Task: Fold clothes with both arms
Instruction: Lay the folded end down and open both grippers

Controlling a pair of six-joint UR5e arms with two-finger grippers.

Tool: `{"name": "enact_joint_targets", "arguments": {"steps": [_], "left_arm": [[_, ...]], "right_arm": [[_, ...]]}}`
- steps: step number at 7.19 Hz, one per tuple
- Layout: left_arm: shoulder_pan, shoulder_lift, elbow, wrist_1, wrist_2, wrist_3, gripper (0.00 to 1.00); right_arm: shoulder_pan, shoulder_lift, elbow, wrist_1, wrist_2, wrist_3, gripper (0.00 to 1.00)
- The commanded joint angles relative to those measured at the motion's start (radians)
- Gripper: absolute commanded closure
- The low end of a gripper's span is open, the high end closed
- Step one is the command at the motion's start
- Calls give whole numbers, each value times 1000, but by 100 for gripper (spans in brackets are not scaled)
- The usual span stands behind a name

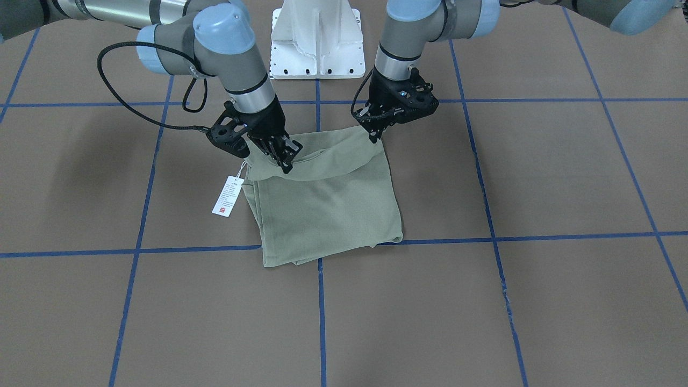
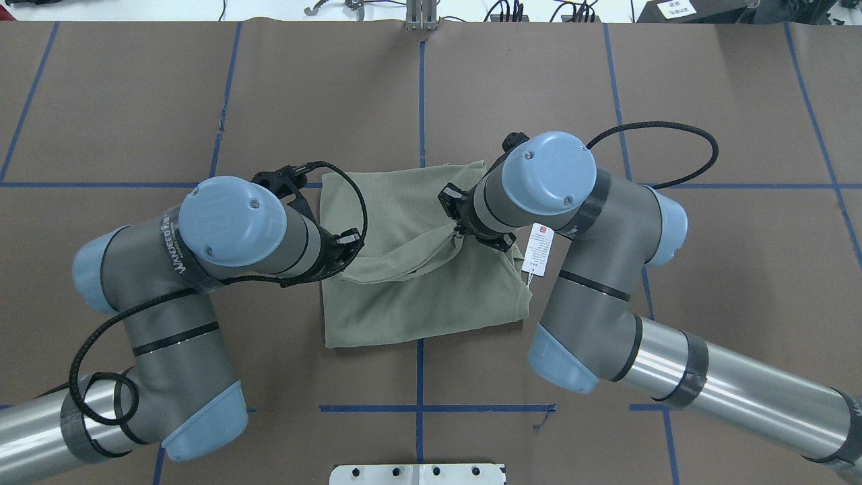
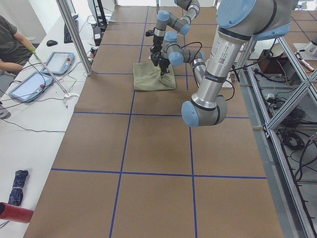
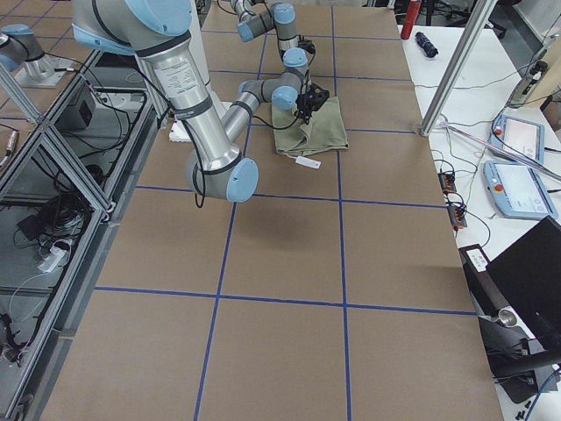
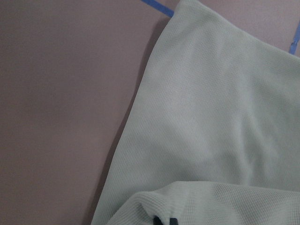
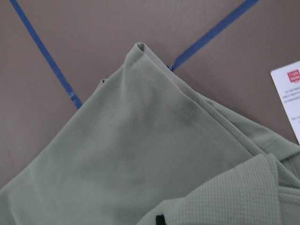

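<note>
In the overhead view the left gripper point(image 1: 374, 137) and the right gripper point(image 1: 286, 162) show past the blue-capped wrists, and their jaws can be seen at the cloth. Each wrist camera catches only a black sliver of fingertip point(image 5: 163, 221) at its bottom edge, behind raised cloth of the shirt point(image 1: 328, 204). The print on the hang tag point(image 1: 228, 196) is too small to read, and the right wrist view cuts the tag off.

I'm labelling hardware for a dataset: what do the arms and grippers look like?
Left arm and right arm: grey tubes, silver sections, light-blue joint caps, black bands. Left gripper and right gripper: black, two-fingered, each with a looping braided black cable.
</note>
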Motion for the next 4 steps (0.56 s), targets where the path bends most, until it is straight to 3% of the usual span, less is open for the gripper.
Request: {"name": "enact_joint_targets", "arguments": {"steps": [1,2,3,4], "left_arm": [[-99,-70,153,-48,0,55,100],[-151,-92,242,-113,0,58,75],[-180,-101,352,-211,1,133,1],[-234,-100,377,-223,0,210,0]], "right_arm": [[69,125,-219,16,20,0,100],[91,167,-334,19,49,-41,92],[111,171,-361,19,53,-153,1],[138,169,-364,19,73,-175,0]]}}
